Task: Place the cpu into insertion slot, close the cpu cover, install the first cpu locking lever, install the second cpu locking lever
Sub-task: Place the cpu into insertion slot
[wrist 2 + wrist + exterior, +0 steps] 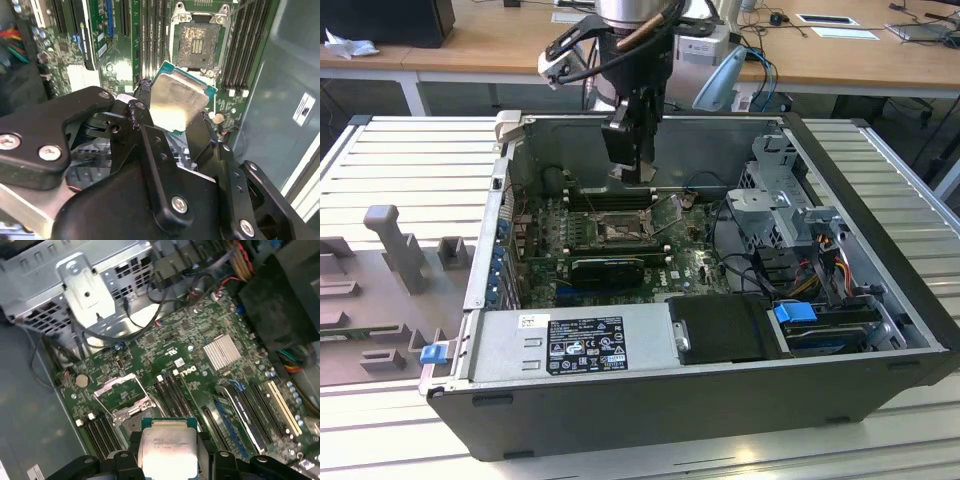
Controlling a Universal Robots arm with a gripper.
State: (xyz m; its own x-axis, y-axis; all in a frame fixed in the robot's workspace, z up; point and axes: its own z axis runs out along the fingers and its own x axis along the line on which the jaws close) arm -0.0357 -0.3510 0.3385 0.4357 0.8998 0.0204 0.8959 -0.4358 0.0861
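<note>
Tool (172, 119): clamped on the cpu (177, 100) by its edges
cpu: tilted, held above the green board (190, 340), apart from the insertion slot (197, 45)
insertion slot: contacts exposed

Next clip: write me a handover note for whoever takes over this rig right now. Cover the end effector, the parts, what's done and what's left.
End effector: shut on the cpu, gripping it by its edges, with the metal top facing both wrist cameras.
Position: inside the open computer case, above the motherboard. The cpu is held off the insertion slot, not touching it.
Slot: empty, contacts exposed. The cpu cover stands raised open.
Done: cpu is in the grasp and over the board.
Left: seat the cpu, close the cover, install both locking levers.
</note>
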